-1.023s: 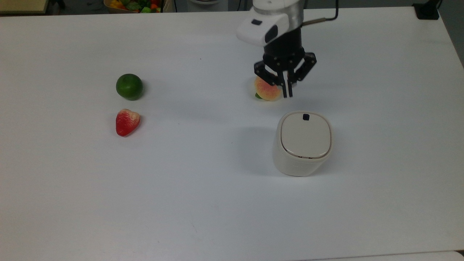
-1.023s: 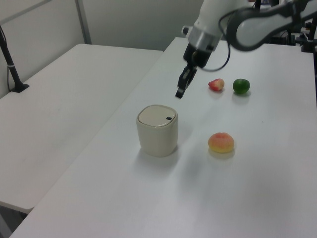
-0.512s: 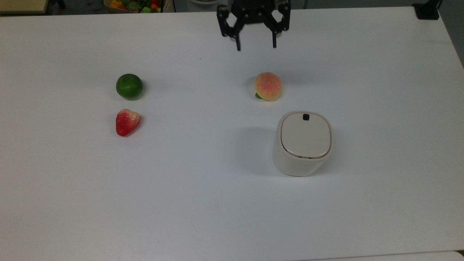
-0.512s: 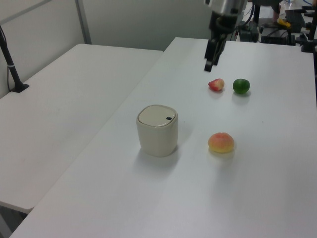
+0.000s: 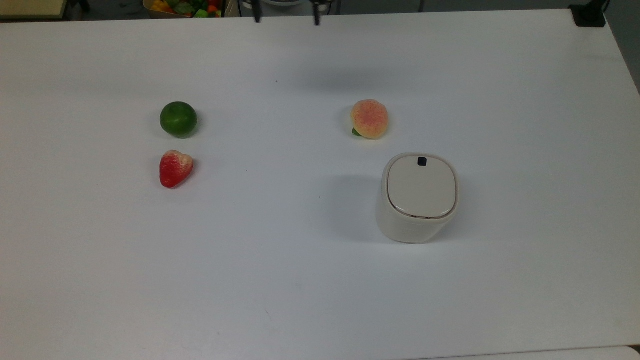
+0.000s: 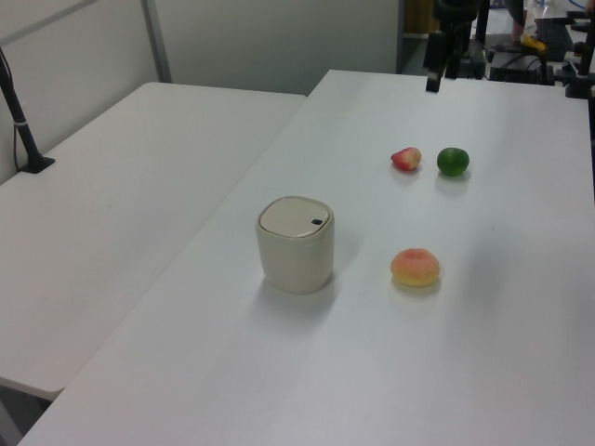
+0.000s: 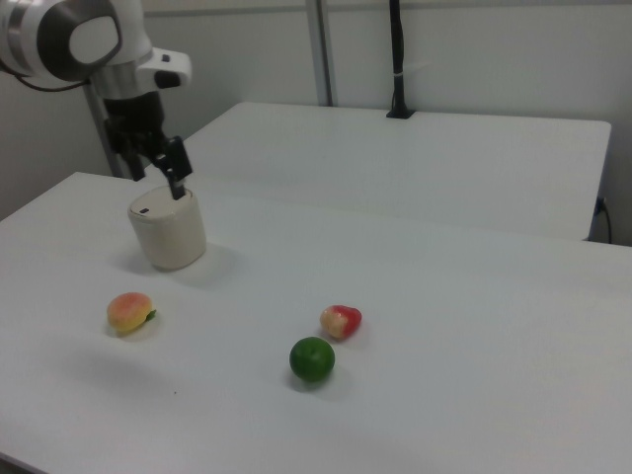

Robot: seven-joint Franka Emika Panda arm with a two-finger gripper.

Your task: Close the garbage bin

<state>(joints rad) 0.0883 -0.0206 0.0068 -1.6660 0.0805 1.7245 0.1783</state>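
The garbage bin [image 5: 419, 220] is a cream-white rounded-square tub standing right of centre in the top view. Its flat lid [image 5: 421, 189] lies down flush on the body, with the small black tab [image 5: 422, 161] on the far side. The bin also stands in the left view [image 6: 296, 251] and the right view [image 7: 168, 235]. My gripper [image 5: 286, 15] is open at the top view's upper edge, high above the table and well away from the bin, its two dark fingertips [image 5: 257, 16] far apart with nothing between them. It also shows in the left view [image 6: 434, 72] and the right view [image 7: 176, 170].
A peach [image 5: 369, 119] lies just beyond the bin. A green lime [image 5: 178, 119] and a red strawberry [image 5: 175, 168] sit on the top view's left. A box of coloured items [image 5: 185, 7] is past the white table's far edge. A second table [image 6: 112, 186] adjoins.
My gripper went from shut above the peach to open. It rose and drew back to the top view's upper edge. The bin and the fruits stayed put.
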